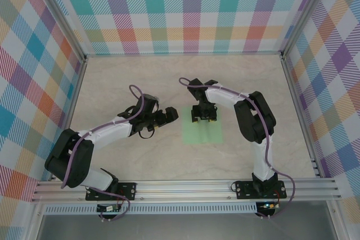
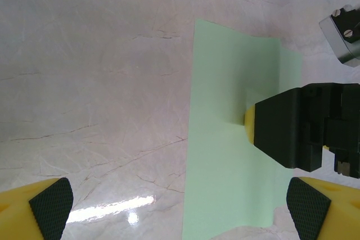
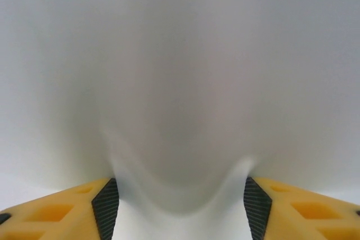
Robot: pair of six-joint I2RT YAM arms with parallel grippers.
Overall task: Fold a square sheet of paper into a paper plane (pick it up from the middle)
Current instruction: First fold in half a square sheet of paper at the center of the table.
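Observation:
A light green square sheet of paper (image 1: 202, 133) lies on the marble table, pushed up under my right gripper. The paper plane is out of view. My right gripper (image 1: 203, 118) points straight down onto the sheet's far middle. In the right wrist view its fingertips (image 3: 107, 206) press on the sheet (image 3: 180, 82), and the paper bulges up in a soft hump between the half-spread jaws. My left gripper (image 1: 171, 115) hovers wide open just left of the sheet. In the left wrist view its pads (image 2: 50, 206) straddle the sheet's left edge (image 2: 225, 167), and the right gripper's finger (image 2: 281, 125) stands on the paper.
Checkered walls with aluminium posts (image 1: 84, 60) box in the pale marble table (image 1: 140, 82) on three sides. A metal rail (image 1: 185, 186) carrying both arm bases runs along the near edge.

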